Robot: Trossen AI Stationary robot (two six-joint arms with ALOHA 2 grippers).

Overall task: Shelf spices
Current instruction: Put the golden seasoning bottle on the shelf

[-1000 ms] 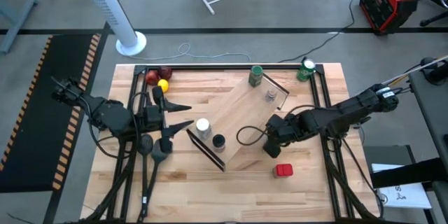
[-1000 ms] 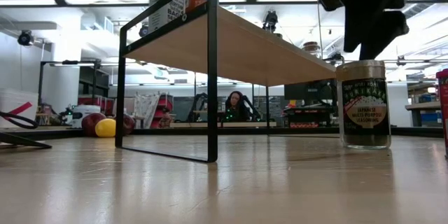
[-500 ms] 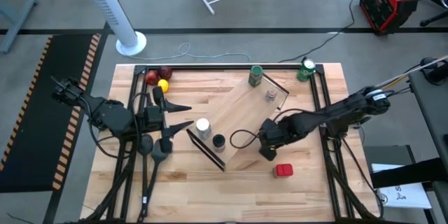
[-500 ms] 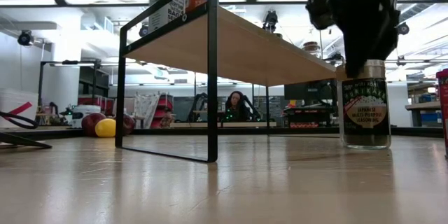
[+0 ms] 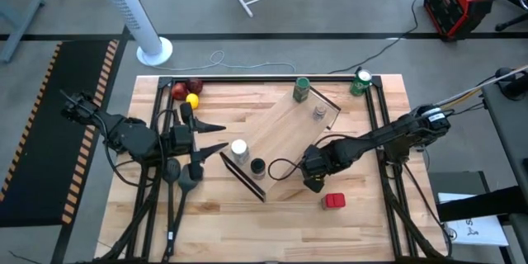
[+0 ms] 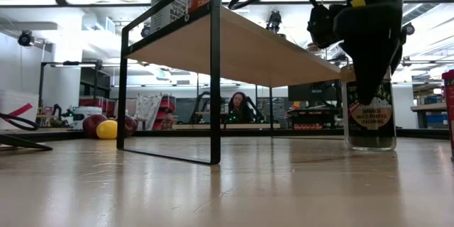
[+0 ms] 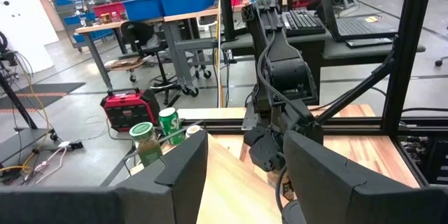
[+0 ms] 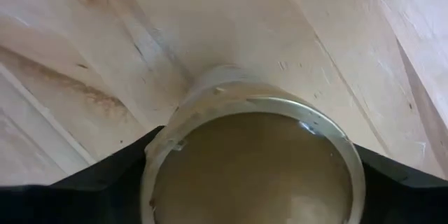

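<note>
The shelf [image 5: 290, 136] stands slantwise in the middle of the table. On it are jars with white [image 5: 239, 148], black [image 5: 257, 166], green [image 5: 302, 90] and small silvery [image 5: 318, 113] tops. A tan-top spice jar [image 6: 369, 124] stands upright on the table by the shelf's near right end. My right gripper [image 5: 314, 181] points down over it, open, a finger on each side of the lid [image 8: 252, 171]. A red square-top jar [image 5: 333, 201] stands just nearer. My left gripper [image 5: 224, 134] waits open, left of the shelf. My right gripper comes at the tan-top jar from above, pointing down, with its fingers [image 8: 105, 182] on either side of the lid's rim [image 8: 164, 147]. I cannot tell whether they touch it. The jar stands upright with its base on the table.
A green can with a white top [image 5: 360, 81] stands at the far right corner. Red and yellow fruit [image 5: 186, 92] lies at the far left. Black frame bars [image 5: 375, 124] run along the table's sides. A person [image 6: 237, 106] sits in the room beyond.
My right gripper has come down and a little toward the table's near left, from above the tan-top jar to around its lid. The jar has kept its place.
</note>
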